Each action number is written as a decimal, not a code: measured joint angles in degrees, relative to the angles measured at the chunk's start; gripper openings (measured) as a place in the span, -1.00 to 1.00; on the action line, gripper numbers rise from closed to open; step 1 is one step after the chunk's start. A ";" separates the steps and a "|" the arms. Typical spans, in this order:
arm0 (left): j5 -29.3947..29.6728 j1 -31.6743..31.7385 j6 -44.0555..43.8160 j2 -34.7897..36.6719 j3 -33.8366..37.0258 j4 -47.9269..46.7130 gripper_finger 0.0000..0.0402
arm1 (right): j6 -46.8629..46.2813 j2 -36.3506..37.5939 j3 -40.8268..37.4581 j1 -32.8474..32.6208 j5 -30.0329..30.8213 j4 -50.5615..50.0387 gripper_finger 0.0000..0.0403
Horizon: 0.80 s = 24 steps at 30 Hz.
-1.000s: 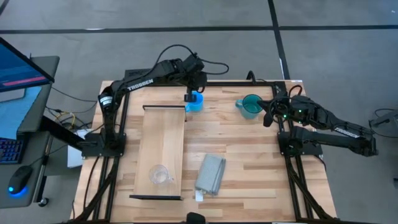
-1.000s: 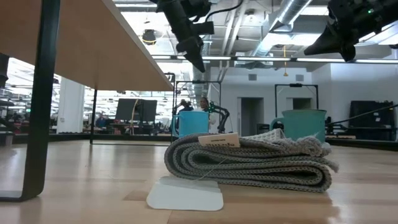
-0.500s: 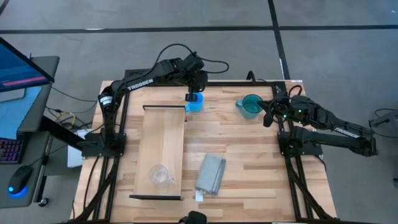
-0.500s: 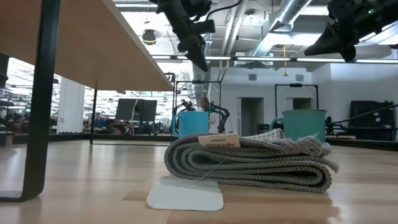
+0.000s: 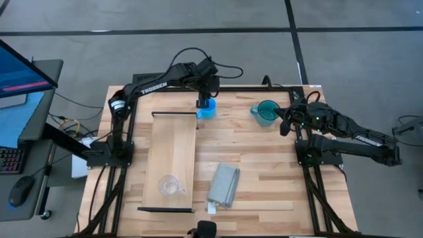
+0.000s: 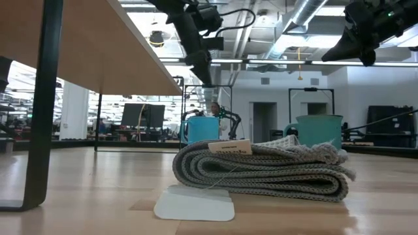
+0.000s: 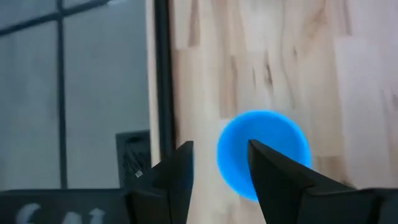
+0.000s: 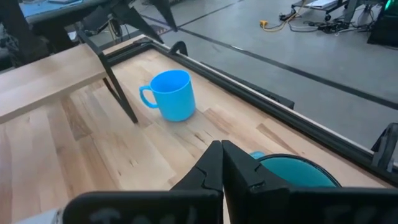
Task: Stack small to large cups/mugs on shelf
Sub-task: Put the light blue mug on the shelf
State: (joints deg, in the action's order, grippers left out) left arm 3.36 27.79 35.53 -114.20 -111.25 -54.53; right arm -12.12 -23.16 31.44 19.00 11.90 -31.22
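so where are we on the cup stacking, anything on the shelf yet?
Done: only the clear cup stands on the shelf. In hand: the left gripper, fingers open, hovers over the blue mug, which sits on the table beside the shelf's end. Left: the blue mug and the teal mug, ungrasped near the shut right gripper.

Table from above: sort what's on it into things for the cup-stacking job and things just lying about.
For the job:
- clear cup, on the shelf
- blue mug, under the left gripper
- teal mug, near the right gripper

Lying about:
- folded grey cloth
- white card under the cloth's edge
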 joint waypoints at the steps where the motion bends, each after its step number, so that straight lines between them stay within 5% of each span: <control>1: -0.80 0.02 -0.26 -0.23 -0.06 -0.01 -0.29 | 0.00 -0.02 0.00 -0.18 -0.01 -0.10 -0.89; 10: -0.79 -0.98 -6.95 -1.11 0.01 -1.07 -0.29 | -0.02 -0.02 0.00 -1.52 0.08 -0.11 -0.91; 24: 10.76 -3.33 -13.08 -1.26 0.01 -1.26 -0.29 | -0.02 -0.02 0.00 -1.79 0.05 -0.11 -0.90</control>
State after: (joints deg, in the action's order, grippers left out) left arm 14.12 24.46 22.45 -115.46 -111.24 -55.79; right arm -12.14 -23.18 31.44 17.21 11.95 -31.33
